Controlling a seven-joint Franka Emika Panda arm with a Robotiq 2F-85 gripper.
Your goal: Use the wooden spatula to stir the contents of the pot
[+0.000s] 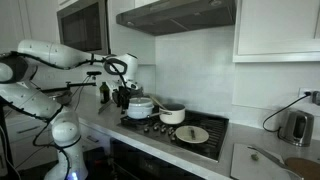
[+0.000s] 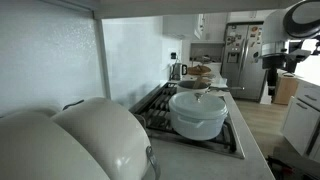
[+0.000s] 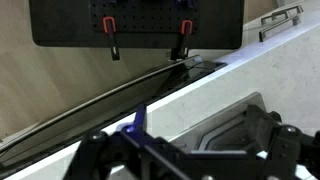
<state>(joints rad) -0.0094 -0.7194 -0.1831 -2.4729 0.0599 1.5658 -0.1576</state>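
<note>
The small low white pot (image 1: 172, 114) with a dark rim stands on the black stove, between the larger white pot (image 1: 140, 106) and a flat round lid (image 1: 192, 133). A slim pale utensil (image 1: 262, 157), likely metal, lies on the counter to the right of the stove. My gripper (image 1: 122, 97) hangs above the counter at the stove's left end, beside the larger pot and far from the slim utensil. In the wrist view my gripper (image 3: 190, 152) is open and empty above the counter edge and a stove corner.
A steel kettle (image 1: 296, 127) and a flat brown round board stand at the far right of the counter. A range hood (image 1: 180, 14) and cupboards hang above the stove. In an exterior view the larger pot (image 2: 198, 112) fills the stove's near side, with big white domed things (image 2: 80, 140) in front.
</note>
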